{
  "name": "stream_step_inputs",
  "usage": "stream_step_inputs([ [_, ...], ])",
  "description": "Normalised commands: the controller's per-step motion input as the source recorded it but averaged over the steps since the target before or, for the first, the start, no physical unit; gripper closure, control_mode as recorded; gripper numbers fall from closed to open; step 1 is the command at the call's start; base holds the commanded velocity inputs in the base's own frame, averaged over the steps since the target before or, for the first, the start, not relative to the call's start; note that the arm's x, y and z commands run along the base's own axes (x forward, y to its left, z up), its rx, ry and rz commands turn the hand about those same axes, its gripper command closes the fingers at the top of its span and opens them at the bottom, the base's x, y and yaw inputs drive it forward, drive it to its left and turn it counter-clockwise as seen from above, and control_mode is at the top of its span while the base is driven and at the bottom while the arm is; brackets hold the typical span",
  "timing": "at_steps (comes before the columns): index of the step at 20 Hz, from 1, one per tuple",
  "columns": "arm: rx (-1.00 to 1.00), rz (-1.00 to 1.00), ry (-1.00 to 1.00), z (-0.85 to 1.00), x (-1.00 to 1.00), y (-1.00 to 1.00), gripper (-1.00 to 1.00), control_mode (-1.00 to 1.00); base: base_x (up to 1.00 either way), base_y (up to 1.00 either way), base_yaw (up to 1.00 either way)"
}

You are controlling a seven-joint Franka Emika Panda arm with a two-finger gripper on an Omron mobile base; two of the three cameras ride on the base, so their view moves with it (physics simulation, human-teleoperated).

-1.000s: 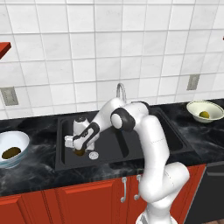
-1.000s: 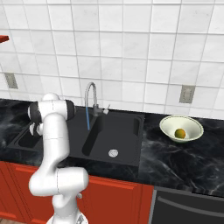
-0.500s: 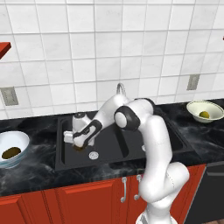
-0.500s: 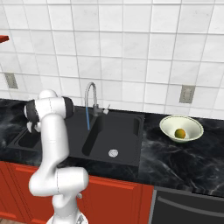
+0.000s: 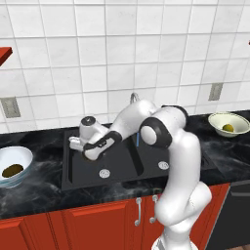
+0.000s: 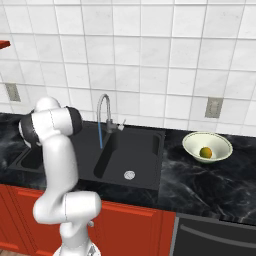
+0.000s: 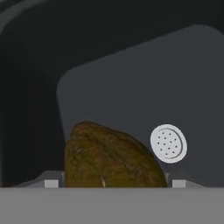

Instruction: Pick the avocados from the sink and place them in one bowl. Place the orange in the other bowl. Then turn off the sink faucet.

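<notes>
The gripper is raised above the floor of the sink's left basin, seemingly closed on an avocado (drain at 2 o'clock); a straight lift is advised

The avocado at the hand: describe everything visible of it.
The avocado is a dull brown-olive lump with a mottled, rough-looking skin and a rounded top. It fills the bottom of the hand view, close before the hand, which is raised above the floor of the left basin of the black sink. Beside it lies the white round drain. Whether the fingers grip it cannot be told.
</notes>
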Motion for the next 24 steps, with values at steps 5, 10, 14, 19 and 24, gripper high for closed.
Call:
stream_step_inputs([
  [5,0.0,-0.02,-0.15,0.91,-0.13,0.0,1.0,-1.0,0.0,0.0,0.0],
  [10,0.0,0.0,-0.17,0.92,-0.11,0.14,1.0,-1.0,0.0,0.0,0.0],
  [14,0.0,0.02,-0.15,0.87,-0.16,0.3,1.0,-1.0,0.0,0.0,0.0],
  [19,-0.01,0.1,-0.12,0.79,-0.23,0.37,1.0,-1.0,0.0,0.0,0.0],
  [24,-0.03,0.16,-0.04,0.57,-0.31,0.41,1.0,-1.0,0.0,0.0,0.0],
])
